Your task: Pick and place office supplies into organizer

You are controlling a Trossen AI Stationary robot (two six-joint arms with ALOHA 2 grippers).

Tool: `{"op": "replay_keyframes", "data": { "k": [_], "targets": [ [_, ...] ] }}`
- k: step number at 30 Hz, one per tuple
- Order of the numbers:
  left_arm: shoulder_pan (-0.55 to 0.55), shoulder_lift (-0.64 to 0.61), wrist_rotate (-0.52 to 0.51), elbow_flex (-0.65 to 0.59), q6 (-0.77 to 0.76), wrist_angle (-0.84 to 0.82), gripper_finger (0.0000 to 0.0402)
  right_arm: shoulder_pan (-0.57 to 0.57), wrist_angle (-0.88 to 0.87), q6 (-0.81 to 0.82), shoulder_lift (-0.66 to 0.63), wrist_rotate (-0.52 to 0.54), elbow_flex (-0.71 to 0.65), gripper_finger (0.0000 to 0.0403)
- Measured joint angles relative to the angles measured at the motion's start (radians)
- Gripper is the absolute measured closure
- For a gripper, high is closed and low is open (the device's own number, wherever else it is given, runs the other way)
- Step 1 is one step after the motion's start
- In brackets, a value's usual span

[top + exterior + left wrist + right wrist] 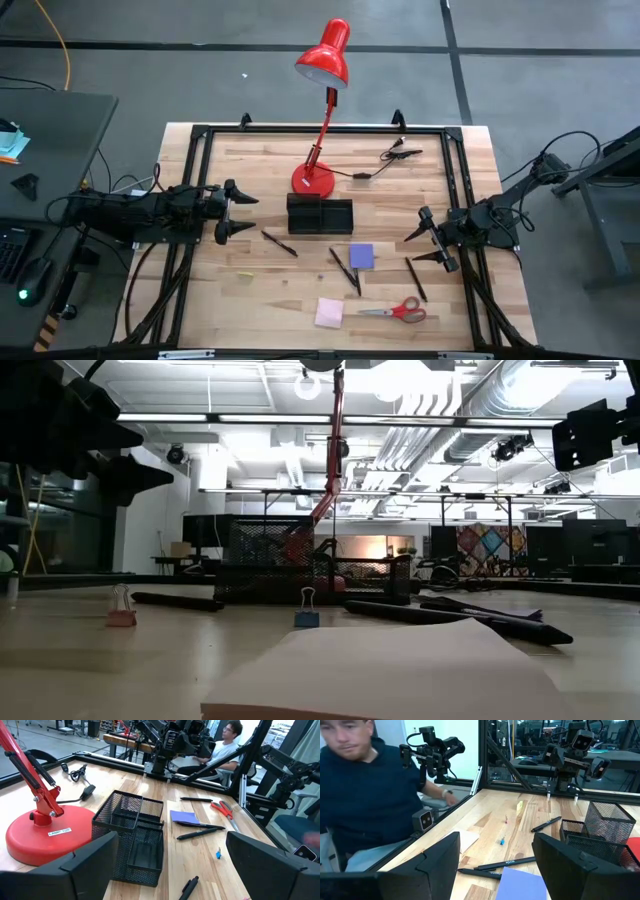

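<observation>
Finds nothing yet in the organizer (320, 203), a black mesh tray sitting mid-table just near of the red lamp's base (312, 180); reads as the very start of the job, with every compartment bare

Keeps the left gripper (243, 213) at the left side of the table, fingers spread wide and holding nothing, pointed right at the tray; probably parked there because that side offers the open line to the tray and to the pen (279, 243) lying between the two

Keeps the right gripper (418, 248) at the right side, fingers partly apart and likewise empty, angled toward the near middle where most of the supplies lie; looks placed to take those first

Counts the supplies on bare wood, all apart from the tray: purple sticky pad (361, 256) just near and right of it, a second pen (344, 270) touching or nearly touching that pad's left edge, a third pen (416, 278) close under the right gripper, pink sticky pad (329, 312) and red-handled scissors (398, 311) side by side at the near edge

Leaves alone the black cable with clips (395, 155) at the far right, no part of the task

Judges the third pen the easiest first pick for the right arm, being nearest; expects the flat pads to be harder, lying flush on the table with little edge to pinch
</observation>
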Motion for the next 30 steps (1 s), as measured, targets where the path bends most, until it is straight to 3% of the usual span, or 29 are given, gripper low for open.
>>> {"op": "replay_keyframes", "data": {
  "k": [11,16,22,25,30],
  "targets": [
    [0.000,0.000,0.000,0.000,0.000,0.000,0.0043,-0.001,0.007,-0.029,0.000,0.003,0.000,0.0160],
    [0.000,0.000,0.000,0.000,0.000,0.000,0.0043,-0.002,0.189,-0.124,0.000,0.034,0.000,0.0160],
    [0.000,0.000,0.000,0.000,0.000,0.000,0.0043,-0.002,0.413,0.245,-0.001,0.038,0.000,0.0160],
    [0.000,0.000,0.000,0.000,0.000,0.000,0.0043,-0.002,0.447,0.316,0.000,0.094,0.000,0.0160],
    [0.000,0.000,-0.005,0.000,-0.015,0.054,0.0043,-0.002,0.285,0.409,0.002,0.264,0.002,0.0160]
  ]
}}
